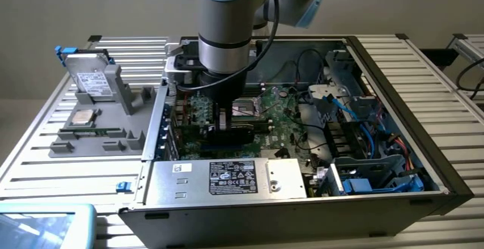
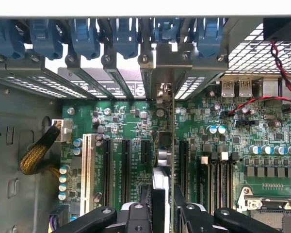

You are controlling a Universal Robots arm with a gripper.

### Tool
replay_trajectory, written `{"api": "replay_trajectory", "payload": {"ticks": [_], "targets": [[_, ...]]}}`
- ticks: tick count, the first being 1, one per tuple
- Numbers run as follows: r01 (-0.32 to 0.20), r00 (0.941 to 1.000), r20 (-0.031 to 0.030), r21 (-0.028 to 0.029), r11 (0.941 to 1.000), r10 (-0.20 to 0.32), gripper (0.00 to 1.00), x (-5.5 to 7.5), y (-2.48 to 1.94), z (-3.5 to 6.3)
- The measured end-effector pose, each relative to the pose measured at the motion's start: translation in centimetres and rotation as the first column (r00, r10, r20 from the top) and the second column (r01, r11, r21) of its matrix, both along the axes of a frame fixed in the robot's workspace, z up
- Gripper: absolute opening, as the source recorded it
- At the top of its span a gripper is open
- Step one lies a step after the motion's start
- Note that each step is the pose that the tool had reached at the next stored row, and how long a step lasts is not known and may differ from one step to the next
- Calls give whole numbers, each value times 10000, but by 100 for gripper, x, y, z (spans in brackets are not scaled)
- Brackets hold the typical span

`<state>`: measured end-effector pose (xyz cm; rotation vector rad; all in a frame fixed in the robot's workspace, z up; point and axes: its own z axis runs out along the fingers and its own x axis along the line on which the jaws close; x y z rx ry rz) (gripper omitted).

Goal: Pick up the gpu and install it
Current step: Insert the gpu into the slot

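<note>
Right now we have the gripper (image 1: 224, 125) down inside the open case (image 1: 423, 147), at the centre of the exterior frame, over the motherboard (image 1: 284, 121). Its fingers (image 2: 136, 221) are clamped on the gpu (image 2: 161, 194), which we see edge-on in the wrist view: a thin card running up the middle of the frame from between the black fingers toward the rear bracket openings (image 2: 165, 92) and their blue clips (image 2: 123, 36) along the top. In the exterior view the gpu sits as a dark block just below the gripper, low against the board; we judge it is at or in its slot, though we cannot tell whether it is fully seated.

Several black slots (image 2: 126, 165) lie side by side here, with a white slot (image 2: 86, 167) further toward the lower left, so the main risk we see is misalignment: a card slightly off or tilted would bear on the slot wall instead of entering it, and pressing could stress the board. The metal end of the gpu could also catch on the bracket frame near the top centre. Small capacitors (image 2: 217, 129) stand close by on the right and could be knocked.

At the upper left of the exterior frame, a hard drive (image 1: 92, 79) stands on a grey fixture (image 1: 98, 130) outside the case, well apart from the work.
</note>
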<state>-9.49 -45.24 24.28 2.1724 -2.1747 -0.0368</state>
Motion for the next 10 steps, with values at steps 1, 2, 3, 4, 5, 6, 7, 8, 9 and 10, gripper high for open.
{"api": "replay_trajectory", "payload": {"ticks": [1,2,3,4,5,6,7,8,9,10], "targets": [[-10,10000,0,2,10000,10,28,0,-1,-1],[-24,10000,1,7,10000,24,28,1,-3,-2],[-37,10000,-2,12,10000,37,28,1,-5,-2],[-46,10000,-2,11,10000,46,28,1,-5,-2],[-56,10000,-3,11,10000,56,28,1,-5,-2],[-65,10000,-4,9,10000,65,28,1,-5,-1],[-70,10000,-5,9,10000,70,28,1,-5,-1],[-75,10000,-6,8,10000,75,28,0,-5,-1],[-83,10000,-6,7,10000,83,28,0,-5,-1],[-93,10000,-6,10,10000,93,28,0,-6,-2]]}}
